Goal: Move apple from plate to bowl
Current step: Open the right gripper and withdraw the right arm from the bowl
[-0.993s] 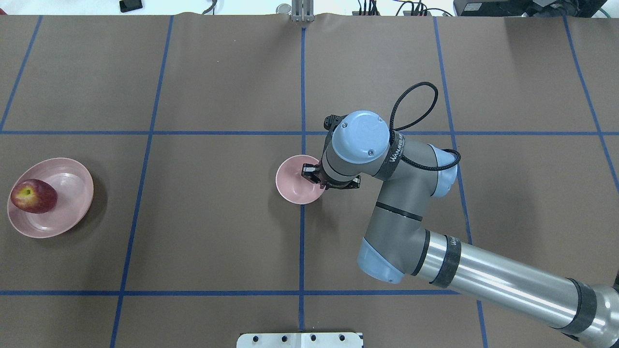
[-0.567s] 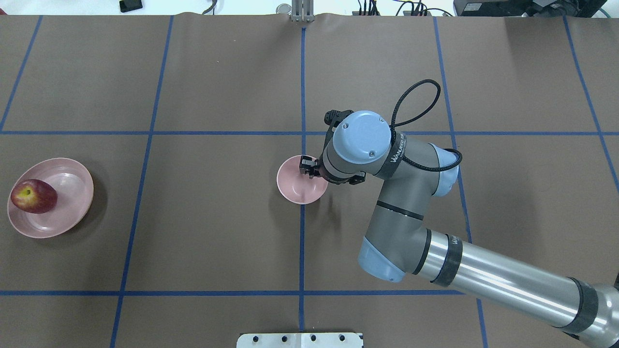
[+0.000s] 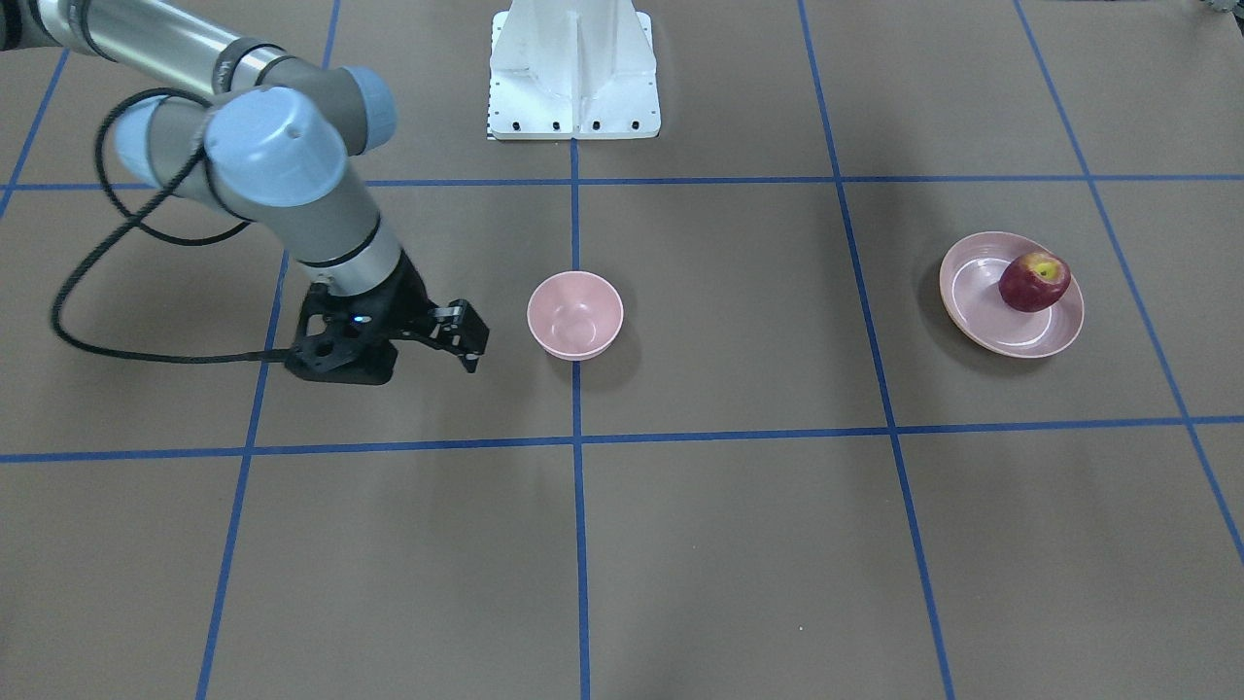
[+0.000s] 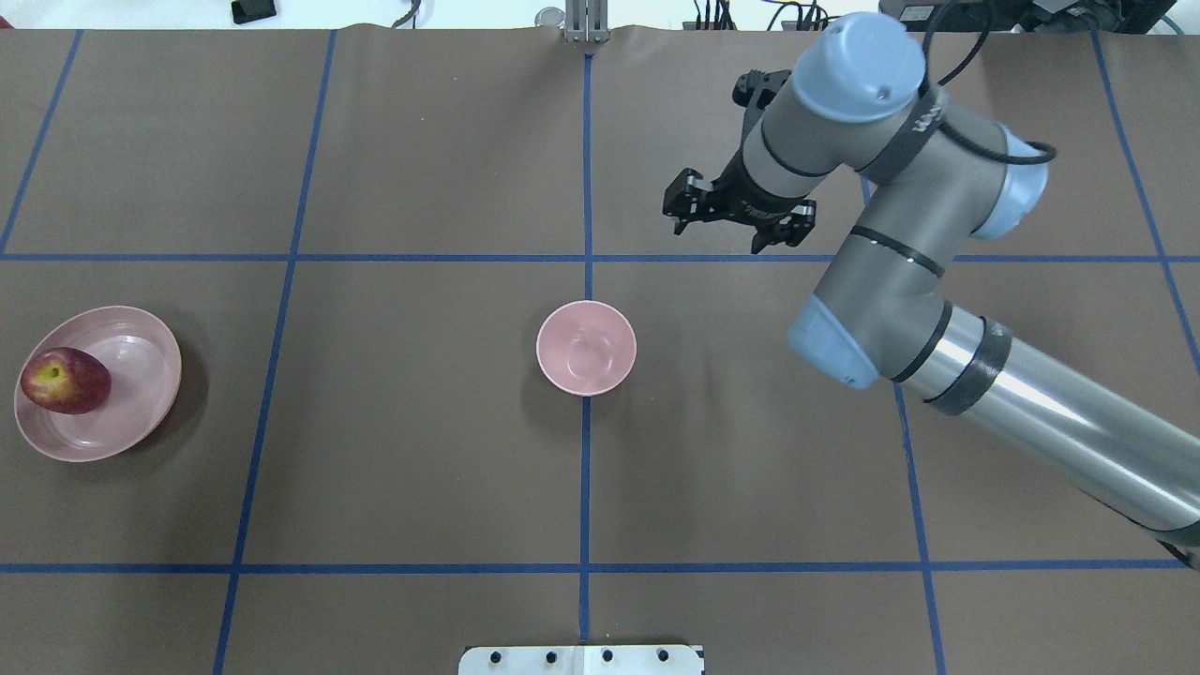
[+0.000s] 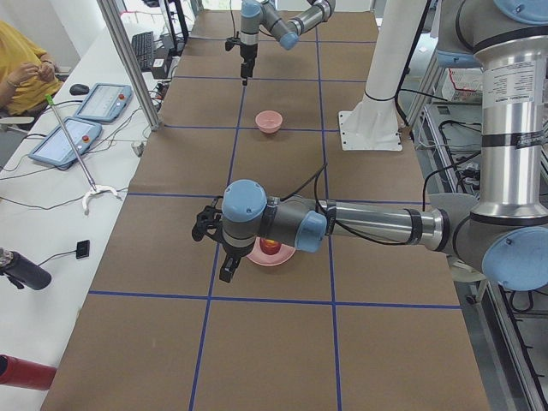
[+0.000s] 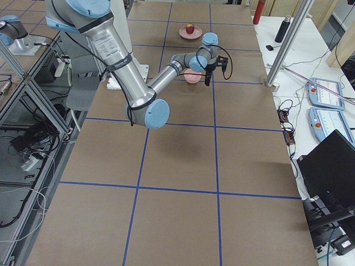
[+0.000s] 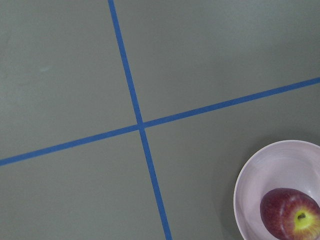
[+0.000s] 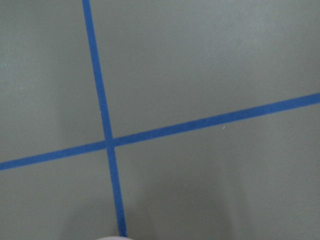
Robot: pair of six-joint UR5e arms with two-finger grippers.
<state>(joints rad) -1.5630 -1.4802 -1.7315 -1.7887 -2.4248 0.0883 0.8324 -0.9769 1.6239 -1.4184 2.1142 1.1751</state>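
The dark red apple [image 4: 64,380] lies on the left part of the wide pale pink plate [image 4: 141,328] at the table's left edge. It also shows in the front view [image 3: 1035,282] and the left wrist view [image 7: 290,220]. The small pale pink bowl [image 4: 586,349] stands empty at the table's middle. My right gripper [image 4: 682,199] hangs open and empty above the table, beyond and to the right of the bowl. My left gripper [image 5: 227,267] shows only in the exterior left view, beside the plate [image 5: 278,257]. I cannot tell whether it is open or shut.
Blue tape lines divide the brown table cover into squares. The white robot base [image 3: 573,68] stands at the table's near edge in front of the bowl. A black cable [image 3: 117,243] loops off the right wrist. Operator tablets [image 5: 81,120] lie on a side bench.
My right gripper has left the bowl's rim, risen and swung away to the far right. The bowl stays at the middle. The apple and plate have not moved.
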